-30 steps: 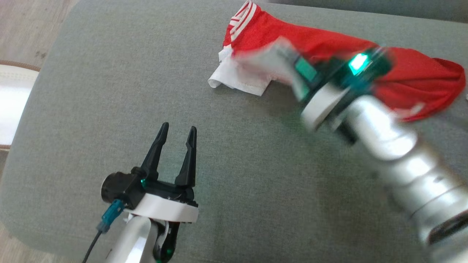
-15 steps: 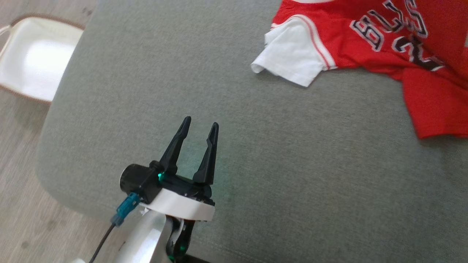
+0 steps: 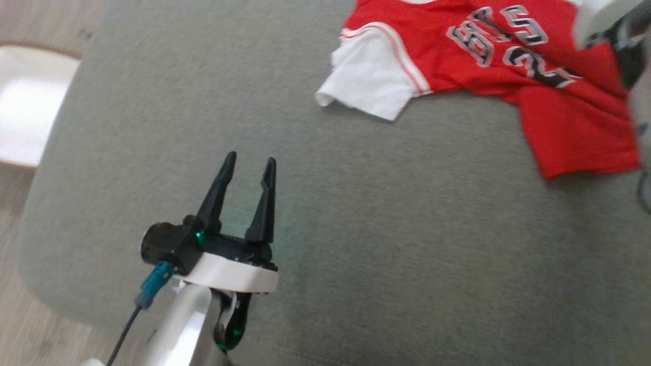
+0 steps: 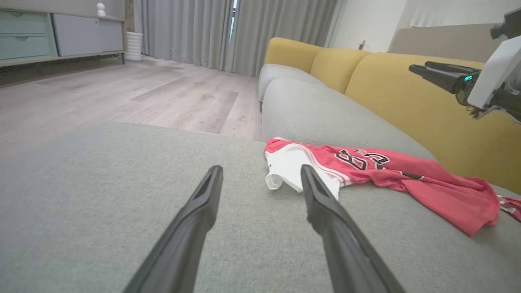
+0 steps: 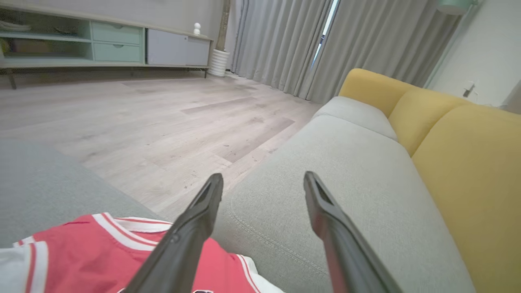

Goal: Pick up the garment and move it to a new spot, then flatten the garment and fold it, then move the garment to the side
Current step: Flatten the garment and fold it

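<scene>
Both left fingers and right fingers gape wide, gripping nothing; jersey lies on cushion; white tub interior blurred.

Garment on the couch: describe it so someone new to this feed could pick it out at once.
Find the grey seat cushion in front of the yellow backrest. At its far right in the head view lies the garment, loosely spread. It is a red jersey with dark, white-edged lettering and a white sleeve, vivid against plain grey.
</scene>
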Robot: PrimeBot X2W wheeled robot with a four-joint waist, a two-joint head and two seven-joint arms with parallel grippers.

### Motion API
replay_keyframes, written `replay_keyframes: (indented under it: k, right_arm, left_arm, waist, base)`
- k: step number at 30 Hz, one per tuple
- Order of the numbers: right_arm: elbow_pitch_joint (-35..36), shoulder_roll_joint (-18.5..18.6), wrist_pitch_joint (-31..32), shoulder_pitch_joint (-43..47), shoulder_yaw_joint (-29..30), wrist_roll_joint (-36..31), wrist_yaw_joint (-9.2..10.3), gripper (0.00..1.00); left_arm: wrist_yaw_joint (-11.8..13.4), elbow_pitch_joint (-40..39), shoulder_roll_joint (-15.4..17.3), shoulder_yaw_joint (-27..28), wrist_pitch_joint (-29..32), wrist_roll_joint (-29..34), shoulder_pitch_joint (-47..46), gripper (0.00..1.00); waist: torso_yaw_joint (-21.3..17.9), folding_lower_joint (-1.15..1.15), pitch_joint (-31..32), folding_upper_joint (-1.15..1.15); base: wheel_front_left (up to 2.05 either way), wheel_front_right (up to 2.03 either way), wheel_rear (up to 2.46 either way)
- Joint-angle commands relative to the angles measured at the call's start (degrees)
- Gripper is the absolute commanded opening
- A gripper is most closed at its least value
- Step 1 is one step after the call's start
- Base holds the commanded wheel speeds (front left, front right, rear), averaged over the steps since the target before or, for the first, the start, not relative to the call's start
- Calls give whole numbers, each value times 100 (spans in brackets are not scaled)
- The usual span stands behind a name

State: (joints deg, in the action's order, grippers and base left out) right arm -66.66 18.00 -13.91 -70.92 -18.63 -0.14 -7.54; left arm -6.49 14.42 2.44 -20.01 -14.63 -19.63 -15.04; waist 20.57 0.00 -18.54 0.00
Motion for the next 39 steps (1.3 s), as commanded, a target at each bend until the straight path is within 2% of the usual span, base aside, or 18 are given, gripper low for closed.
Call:
replay_keyframes:
  k: [1, 10, 15, 18, 21, 27, 32, 39]
  right_arm:
    - [363, -227, -92, 174, 72, 87, 5, 100]
    - [2747, -1070, -107, 2525, 828, 224, 5, 100]
    - [3819, -1419, -107, 4102, 1130, 88, 5, 100]
    - [4321, -1495, -108, 4866, 1243, 110, 5, 100]
    - [4764, -1508, -108, 5468, 1194, 412, 5, 100]
    - [5193, -1511, -108, 6026, 1198, 521, 5, 100]
    - [5351, -1511, -108, 6053, 1258, 469, 5, 100]
    - [5041, -1512, -9, 5766, 1201, 15, 5, 100]
  left_arm:
    - [7, -172, 43, 299, -37, 99, -114, 100]
    - [-30, -280, 43, 890, -37, 410, 152, 100]
    - [-54, -310, 43, 981, -37, 529, 304, 100]
    - [-64, -318, 43, 1033, -37, 560, 376, 100]
    - [-72, -306, 43, 1048, -37, 576, 450, 100]
    - [-80, -337, 43, 932, -37, 568, 557, 100]
    - [-84, -346, 43, 872, -37, 558, 537, 100]
    - [-90, -332, 43, 748, -37, 549, 441, 100]
  waist:
    - [-402, 0, 278, 0]
    - [-1422, 0, 768, 0]
    - [-1735, 0, 933, 0]
    - [-1859, 0, 984, 0]
    - [-1933, 0, 1045, 0]
    - [-1945, 0, 1083, 0]
    - [-1866, 0, 1036, 0]
    - [-1564, 0, 904, 0]
  base:
    - [0, 0, 0]
    - [0, 0, 0]
    - [0, 0, 0]
    - [0, 0, 0]
    - [0, 0, 0]
    - [0, 0, 0]
    - [0, 0, 0]
    - [0, 0, 0]
